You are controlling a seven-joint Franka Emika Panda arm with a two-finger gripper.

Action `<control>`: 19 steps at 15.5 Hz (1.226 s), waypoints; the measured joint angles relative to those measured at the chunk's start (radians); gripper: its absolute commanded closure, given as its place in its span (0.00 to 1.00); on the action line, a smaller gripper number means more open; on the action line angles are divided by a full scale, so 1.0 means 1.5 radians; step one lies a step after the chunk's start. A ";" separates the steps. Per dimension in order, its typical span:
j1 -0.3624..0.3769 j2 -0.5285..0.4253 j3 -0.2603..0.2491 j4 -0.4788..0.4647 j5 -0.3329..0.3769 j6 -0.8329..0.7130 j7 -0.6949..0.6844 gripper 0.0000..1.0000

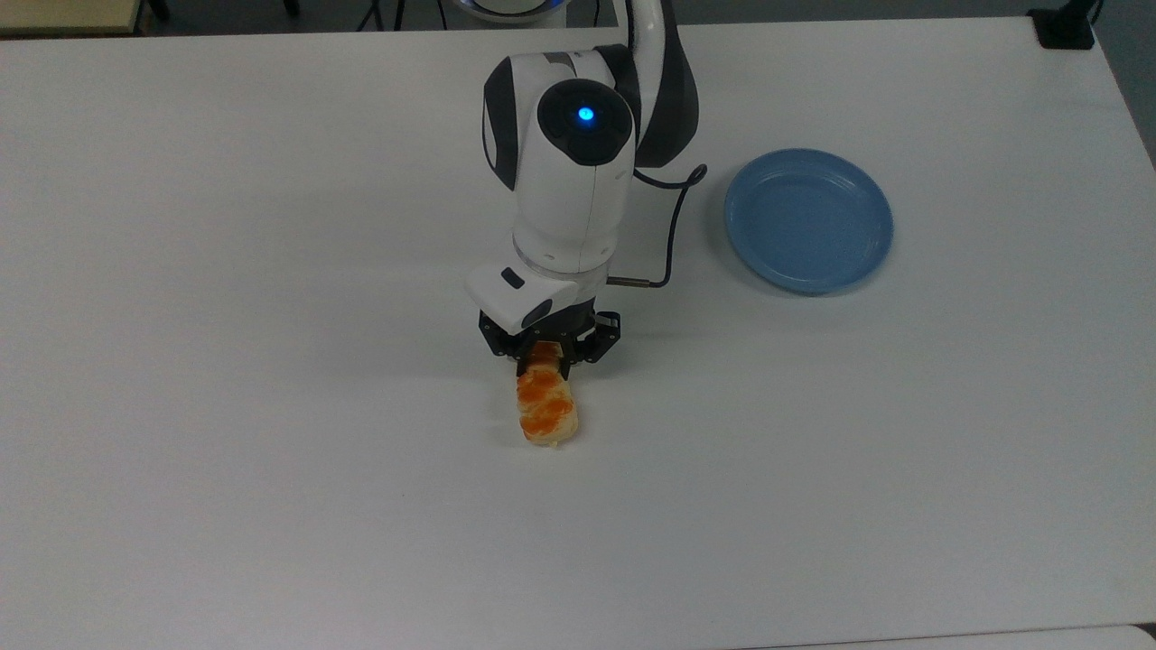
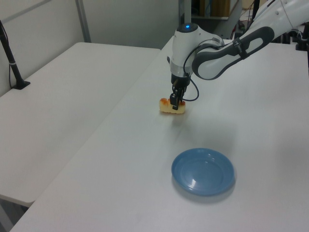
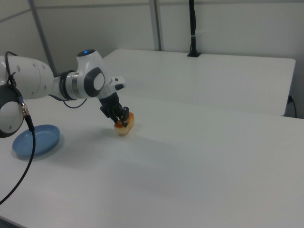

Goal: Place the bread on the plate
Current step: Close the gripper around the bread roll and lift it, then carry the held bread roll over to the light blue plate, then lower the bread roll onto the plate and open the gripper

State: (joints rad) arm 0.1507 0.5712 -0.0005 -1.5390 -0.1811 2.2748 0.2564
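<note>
The gripper (image 1: 543, 359) is seen lowered onto the far end of the bread (image 1: 545, 408), with its fingers (image 1: 522, 364) closed against the two long sides of the bun, so that the bread is gripped between them. In the top view the fingers are found at the end of the bun nearest the arm, while the rest of the bun, with its orange glazed patches, is left uncovered toward the near edge of the bench (image 1: 271, 451). Whether the bun is resting on the bench or lifted slightly cannot be told.

In the left view the gripper (image 2: 173, 104) is seen pointing straight down over the bread (image 2: 169, 107), and the bun is placed well apart from the plate (image 2: 203, 171), which lies nearer the camera and toward the left view's right. In the right view the gripper (image 3: 123, 121) is tilted over the bread (image 3: 125, 126), and the plate (image 3: 36, 139) is set at the right view's left, well apart from the bun.

In the top view the plate (image 1: 808, 220) is found to the top view's right of the arm (image 1: 569, 181), flat on the white bench, with nothing on it. A black cable (image 1: 673, 217) is seen looping from the arm's wrist on the side toward the plate. A blue light (image 1: 586, 115) is shown lit on top of the arm.
</note>
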 measured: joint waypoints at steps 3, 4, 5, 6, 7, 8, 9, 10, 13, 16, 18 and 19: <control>0.019 -0.042 0.006 0.009 0.000 -0.054 0.003 0.57; 0.024 -0.062 0.015 0.011 0.000 -0.085 0.003 0.57; 0.032 -0.084 0.026 0.011 0.000 -0.119 0.005 0.57; 0.043 -0.108 0.037 0.010 0.000 -0.155 0.011 0.55; 0.063 -0.140 0.050 0.006 0.000 -0.198 0.030 0.54; 0.077 -0.157 0.058 0.001 0.001 -0.222 0.044 0.54; 0.102 -0.175 0.070 -0.008 0.001 -0.255 0.073 0.54; 0.120 -0.181 0.076 -0.016 0.001 -0.267 0.092 0.54; 0.168 -0.179 0.084 -0.043 0.001 -0.274 0.140 0.54; 0.205 -0.169 0.086 -0.069 0.001 -0.273 0.175 0.55; 0.230 -0.151 0.090 -0.074 0.001 -0.269 0.205 0.56; 0.238 -0.145 0.091 -0.075 0.001 -0.259 0.226 0.56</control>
State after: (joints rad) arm 0.5075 0.3542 0.1361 -1.6510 -0.1802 1.8858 0.5949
